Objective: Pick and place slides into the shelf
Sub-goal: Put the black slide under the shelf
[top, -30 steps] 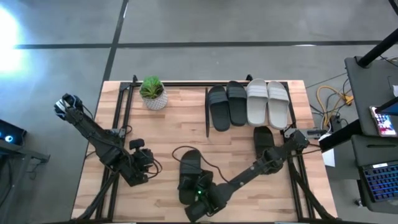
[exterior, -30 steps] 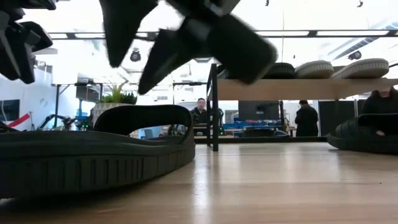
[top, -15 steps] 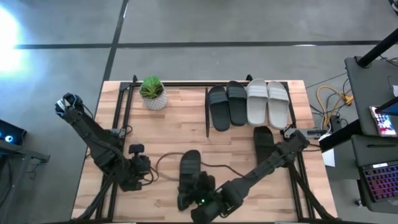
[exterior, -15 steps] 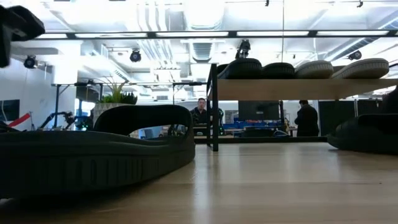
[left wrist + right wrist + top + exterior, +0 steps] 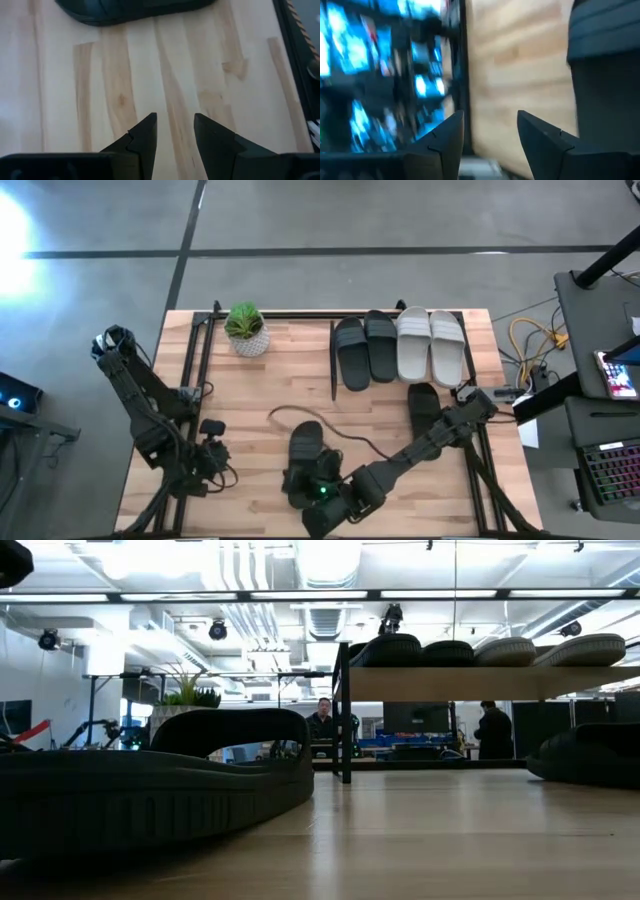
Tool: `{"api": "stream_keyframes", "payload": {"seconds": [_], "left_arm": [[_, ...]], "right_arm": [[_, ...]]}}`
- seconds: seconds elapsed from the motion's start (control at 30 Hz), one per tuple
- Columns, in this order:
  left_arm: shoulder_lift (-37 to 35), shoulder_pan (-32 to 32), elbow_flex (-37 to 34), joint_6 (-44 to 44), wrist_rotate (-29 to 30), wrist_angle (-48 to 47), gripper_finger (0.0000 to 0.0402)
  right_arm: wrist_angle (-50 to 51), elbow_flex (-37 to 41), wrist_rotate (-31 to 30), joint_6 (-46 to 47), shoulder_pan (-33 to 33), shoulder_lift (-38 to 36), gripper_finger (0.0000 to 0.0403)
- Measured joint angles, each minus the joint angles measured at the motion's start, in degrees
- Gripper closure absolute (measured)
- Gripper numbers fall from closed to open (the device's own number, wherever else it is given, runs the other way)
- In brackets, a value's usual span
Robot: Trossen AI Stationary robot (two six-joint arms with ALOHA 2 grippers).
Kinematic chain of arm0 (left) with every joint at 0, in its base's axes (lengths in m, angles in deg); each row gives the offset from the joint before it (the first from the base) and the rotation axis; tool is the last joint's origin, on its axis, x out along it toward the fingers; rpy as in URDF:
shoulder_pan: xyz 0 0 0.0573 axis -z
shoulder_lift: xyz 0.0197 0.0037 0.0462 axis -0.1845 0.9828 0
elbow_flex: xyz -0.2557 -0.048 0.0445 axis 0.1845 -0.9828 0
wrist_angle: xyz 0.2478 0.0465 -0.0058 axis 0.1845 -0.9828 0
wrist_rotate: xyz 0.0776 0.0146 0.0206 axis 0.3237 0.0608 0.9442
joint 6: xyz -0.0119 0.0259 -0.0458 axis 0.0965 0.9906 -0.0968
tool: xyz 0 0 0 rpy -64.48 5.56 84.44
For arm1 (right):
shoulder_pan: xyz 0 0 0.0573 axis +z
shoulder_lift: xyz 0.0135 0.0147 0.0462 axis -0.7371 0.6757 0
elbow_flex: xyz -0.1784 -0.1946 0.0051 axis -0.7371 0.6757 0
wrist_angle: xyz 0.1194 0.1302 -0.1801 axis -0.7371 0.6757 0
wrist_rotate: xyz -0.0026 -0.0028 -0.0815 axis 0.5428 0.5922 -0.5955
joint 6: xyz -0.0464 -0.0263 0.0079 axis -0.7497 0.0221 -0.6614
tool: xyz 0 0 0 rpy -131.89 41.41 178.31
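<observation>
Right gripper (image 5: 318,518) is raised at the near table edge, just beside the heel end of a black slide (image 5: 305,455), fingers (image 5: 542,142) parted with a moderate gap and holding nothing; its arm runs diagonally back to the far-right side. Left gripper (image 5: 212,463) hangs over bare wood near the left edge, fingers (image 5: 142,142) slightly apart, empty, arm folded back toward the left corner. Table (image 5: 250,395): light wood, open room in the left and middle areas. Shelf (image 5: 400,375) stands at the far right half, board top raised on black legs (image 5: 345,720). On it four slides side by side, long axes running near-to-far: two black (image 5: 365,350), two light grey (image 5: 432,345). Loose black slide near centre-front lies flat, long axis also roughly near-to-far; in the low view it fills the left foreground, strap arched up. Second loose black slide (image 5: 424,408) lies flat just in front of the shelf on the right, same axis, partly under the right arm. Small potted plant (image 5: 245,328) on the table just left of the shelf, clear of both arms.
</observation>
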Motion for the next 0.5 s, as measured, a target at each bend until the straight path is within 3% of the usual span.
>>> {"api": "stream_keyframes", "payload": {"seconds": [0.13,0.5], "left_arm": [[-0.11,0.00,-0.80,-2.86,2.93,-0.08,0.0286],[-0.33,-0.09,-0.98,-4.31,5.38,0.09,0.0286]], "right_arm": [[4.13,0.15,-10.45,15.26,0.72,2.32,0.0233],[0.82,0.17,-3.53,17.79,-1.00,10.11,0.0265]]}}
